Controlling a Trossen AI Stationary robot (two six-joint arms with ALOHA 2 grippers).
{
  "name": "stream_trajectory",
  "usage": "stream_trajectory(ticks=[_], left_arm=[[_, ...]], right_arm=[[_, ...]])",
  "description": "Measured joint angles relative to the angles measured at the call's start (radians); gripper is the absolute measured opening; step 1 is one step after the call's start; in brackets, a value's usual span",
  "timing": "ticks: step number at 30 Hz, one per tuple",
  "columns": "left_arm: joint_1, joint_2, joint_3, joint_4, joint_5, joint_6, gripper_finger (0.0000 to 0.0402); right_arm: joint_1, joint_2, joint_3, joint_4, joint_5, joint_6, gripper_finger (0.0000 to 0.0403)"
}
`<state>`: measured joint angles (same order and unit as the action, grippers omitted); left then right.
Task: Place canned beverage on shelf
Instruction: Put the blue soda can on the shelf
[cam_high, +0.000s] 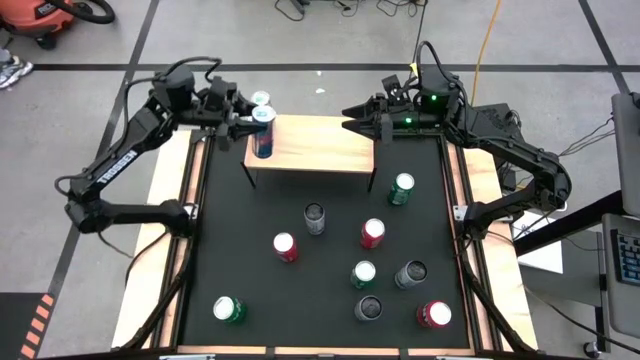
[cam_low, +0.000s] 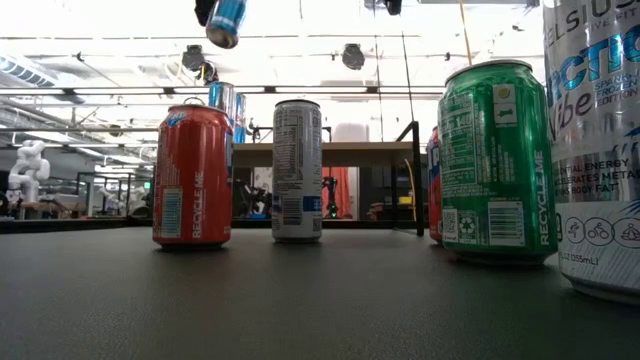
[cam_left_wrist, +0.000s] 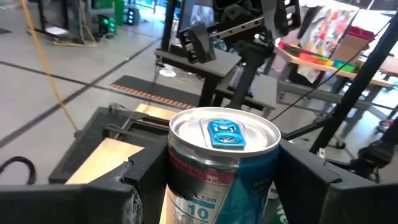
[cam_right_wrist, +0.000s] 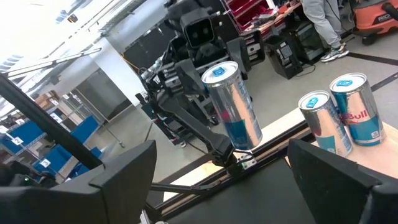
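The big black table (cam_high: 200, 250) has many cans standing on it. At its far end stands the small wood shelf (cam_high: 320, 150), with two blue cans (cam_right_wrist: 342, 118) at its left end. The left gripper (cam_high: 243, 118) pinches a blue can (cam_high: 262, 112) up in the air by that end. The right gripper (cam_high: 352, 118) waits over the shelf's right end, fingers spread, holding nothing.
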<state>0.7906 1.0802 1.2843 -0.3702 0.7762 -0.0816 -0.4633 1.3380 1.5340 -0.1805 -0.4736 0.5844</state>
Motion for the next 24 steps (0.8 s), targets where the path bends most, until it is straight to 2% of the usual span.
stream_trajectory(ticks=[8, 13, 19, 24], left_arm=[[0.001, -0.089, -0.109, 0.002, -0.079, 0.043, 0.0237], [0.001, -0.118, -0.183, 0.031, -0.079, 0.043, 0.0237], [0.02, -0.149, -0.28, 0.157, -0.079, 0.044, 0.0237], [0.041, -0.148, -0.32, 0.179, -0.075, 0.088, 0.0237]], right_arm=[[0.0, 0.0, 0.0, 0.0, 0.0, 0.007, 0.0341], [0.0, 0.0, 0.0, 0.004, 0.002, 0.032, 0.0341], [0.0, 0.0, 0.0, 0.004, 0.004, 0.063, 0.0341], [0.008, 0.001, -0.001, 0.004, 0.007, 0.074, 0.0341]])
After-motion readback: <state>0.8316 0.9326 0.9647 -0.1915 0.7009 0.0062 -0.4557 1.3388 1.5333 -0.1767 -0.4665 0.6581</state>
